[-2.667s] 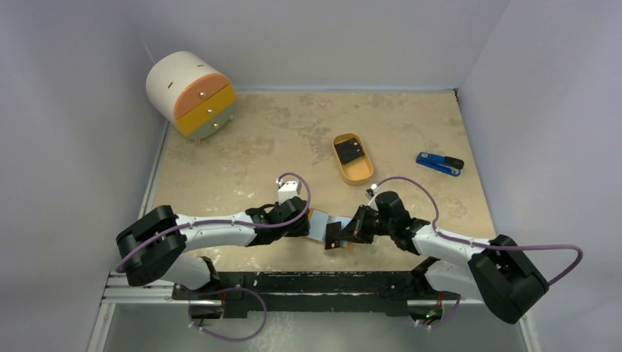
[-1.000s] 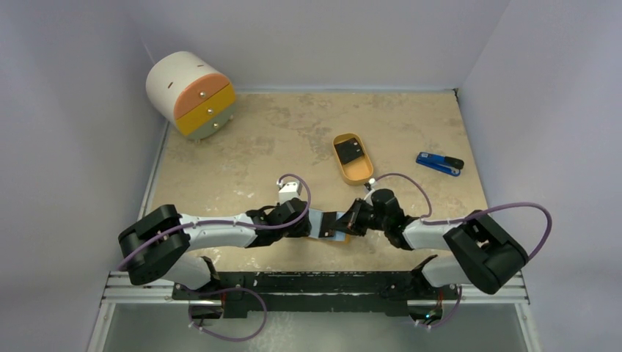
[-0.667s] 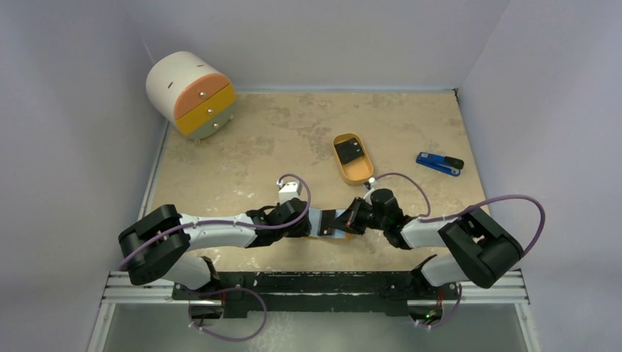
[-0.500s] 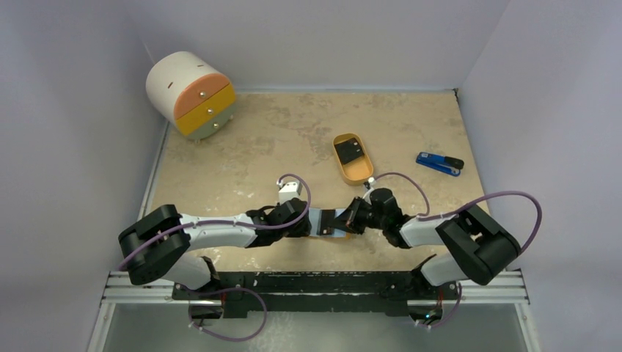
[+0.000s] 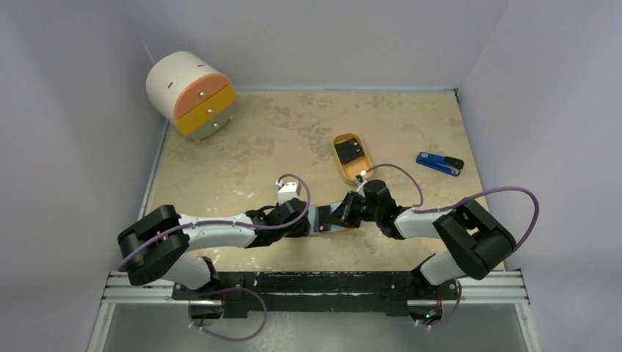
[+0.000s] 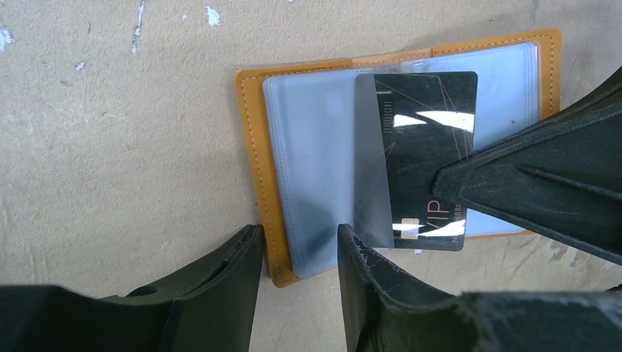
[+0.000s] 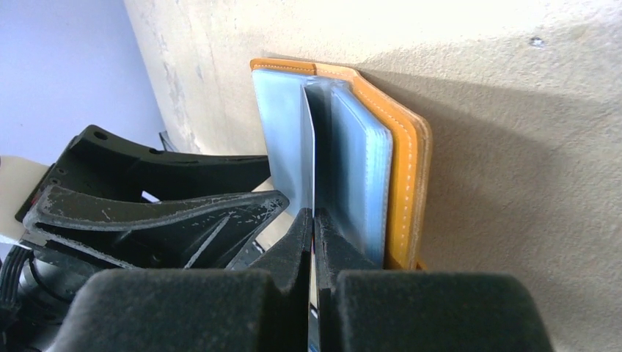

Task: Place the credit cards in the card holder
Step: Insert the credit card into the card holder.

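1. Pinching the black credit card [image 6: 429,125] by its right end, the right gripper [image 7: 314,220] has both jaws tight together on it. The card's left end lies already under a clear sleeve [image 6: 315,169] of the card holder [image 6: 253,147].
2. The card holder lies open and flat on the table [image 6: 110,147], at its near side, between the two grippers.
3. The left gripper [image 6: 298,233] has its jaws apart, with one corner of the holder between them. I judge that it steadies the holder, but I cannot tell if it really touches.
4. To do this step well, I think the push must go straight along the sleeve, with the card flat, so that the thin plastic does not buckle.
5. The grip should release only when most of the card is inside, because the jaws will soon meet the mouth of the sleeve.
6. Another dark card [image 5: 348,152], as it seems, waits in the orange oval tray [image 5: 359,174], well apart.
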{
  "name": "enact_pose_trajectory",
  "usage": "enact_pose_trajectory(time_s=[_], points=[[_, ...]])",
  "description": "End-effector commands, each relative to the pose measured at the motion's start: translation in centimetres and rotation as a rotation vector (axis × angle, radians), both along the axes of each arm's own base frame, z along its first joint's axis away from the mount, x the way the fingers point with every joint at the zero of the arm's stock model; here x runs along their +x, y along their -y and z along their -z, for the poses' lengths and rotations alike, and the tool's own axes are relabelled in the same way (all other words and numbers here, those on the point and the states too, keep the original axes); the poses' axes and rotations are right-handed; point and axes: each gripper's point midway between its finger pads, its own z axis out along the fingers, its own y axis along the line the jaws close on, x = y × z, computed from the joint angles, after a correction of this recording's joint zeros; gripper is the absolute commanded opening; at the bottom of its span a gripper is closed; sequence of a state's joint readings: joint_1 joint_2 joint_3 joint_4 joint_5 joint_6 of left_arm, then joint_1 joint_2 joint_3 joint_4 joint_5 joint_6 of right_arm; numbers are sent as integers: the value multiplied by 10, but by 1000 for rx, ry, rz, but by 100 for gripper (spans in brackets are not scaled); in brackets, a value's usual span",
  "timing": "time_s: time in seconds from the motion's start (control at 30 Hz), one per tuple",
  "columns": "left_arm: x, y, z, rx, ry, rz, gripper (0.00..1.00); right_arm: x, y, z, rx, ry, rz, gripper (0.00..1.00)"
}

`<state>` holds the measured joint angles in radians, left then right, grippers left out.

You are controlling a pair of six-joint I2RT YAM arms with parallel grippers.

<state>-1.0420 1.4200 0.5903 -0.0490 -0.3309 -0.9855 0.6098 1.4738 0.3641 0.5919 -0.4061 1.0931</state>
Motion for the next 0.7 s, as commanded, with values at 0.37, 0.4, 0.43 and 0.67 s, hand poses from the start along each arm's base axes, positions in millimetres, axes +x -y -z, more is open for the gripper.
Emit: enact_pose_trajectory(time_s=[0.37,0.4,0.43,0.67], points=[[3,-14,-3,24,27,-50,41,-22,-7,2,-8,9,-175,0],[3,-14,-2,22,27,-50,41,-23,-9,3,1,1,-187,0],[3,-14,-2,24,26,-50,41,-24,-11,2,7,-1,-197,0],[2,-18,5,49,18,-54,33,-42,-6,9,-5,-65,-249,0]])
